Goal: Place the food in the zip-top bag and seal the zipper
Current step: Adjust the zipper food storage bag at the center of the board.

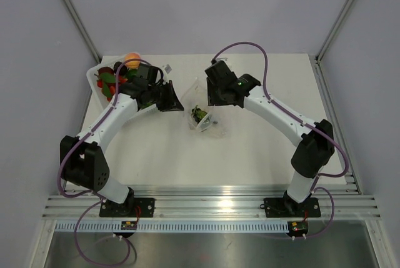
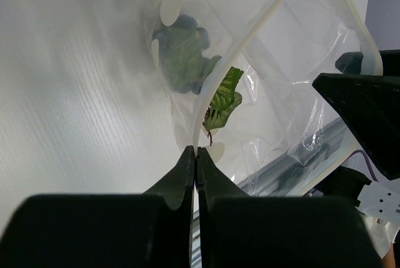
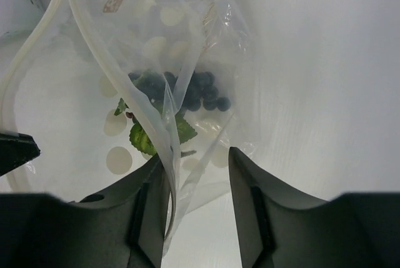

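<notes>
Your L claw (image 2: pixel 197 150) is pinched fully shut on the zipper (image 2: pixel 273 13) strip at the mouth edge of the zip-top bag (image 1: pixel 205 118). R claw (image 3: pixel 197 157) is partly open, jaws straddling a loose fold of bag film w/o gripping it. The bag is held up btwn the two claws, mouth gaping, w/ a leafy dark purple grape bunch (image 3: pixel 187 90) inside. Key relation: the rest of the food, an orange piece (image 1: pixel 132 60) plus red and green pieces (image 1: pixel 107 82), sits in the white tray (image 1: pixel 92 73) at the far-left corner, beside your L arm and well apart from the R claw. L is nearer but busy w/ the bag, so I'd judge R has to reach across.
</notes>
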### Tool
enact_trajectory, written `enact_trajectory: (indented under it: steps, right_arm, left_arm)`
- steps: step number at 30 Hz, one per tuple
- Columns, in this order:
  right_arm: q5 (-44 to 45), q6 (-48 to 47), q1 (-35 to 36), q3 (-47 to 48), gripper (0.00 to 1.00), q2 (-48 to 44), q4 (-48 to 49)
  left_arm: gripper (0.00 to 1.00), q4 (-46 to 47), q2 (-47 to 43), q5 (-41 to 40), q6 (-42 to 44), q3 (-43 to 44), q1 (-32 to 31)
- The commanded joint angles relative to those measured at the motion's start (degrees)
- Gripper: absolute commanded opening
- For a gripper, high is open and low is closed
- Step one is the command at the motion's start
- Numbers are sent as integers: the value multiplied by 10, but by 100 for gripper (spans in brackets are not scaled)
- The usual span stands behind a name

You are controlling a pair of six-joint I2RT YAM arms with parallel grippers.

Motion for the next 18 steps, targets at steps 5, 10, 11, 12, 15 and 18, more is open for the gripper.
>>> enact_trajectory:
  steps: [5, 10, 11, 12, 15, 18]
  right_arm:
    - [41, 3, 6, 18, 41, -51, -39]
    - [37, 4, 6, 9, 0, -89, -15]
    - [36, 1, 6, 16, 0, -91, -13]
    - [40, -9, 6, 26, 0, -91, -19]
    - [71, -22, 6, 93, 0, -85, -53]
    - [78, -26, 6, 122, 0, -106, -47]
  left_arm:
    - [0, -6, -23, 2, 7, 38, -1]
    - [0, -12, 1, 7, 7, 63, -1]
    - [0, -5, 2, 13, 3, 68, -2]
    - [0, -3, 4, 20, -3, 76, -2]
    - [0, -17, 12, 41, -4, 144, -13]
    - [0, -24, 5, 54, -8, 200, -18]
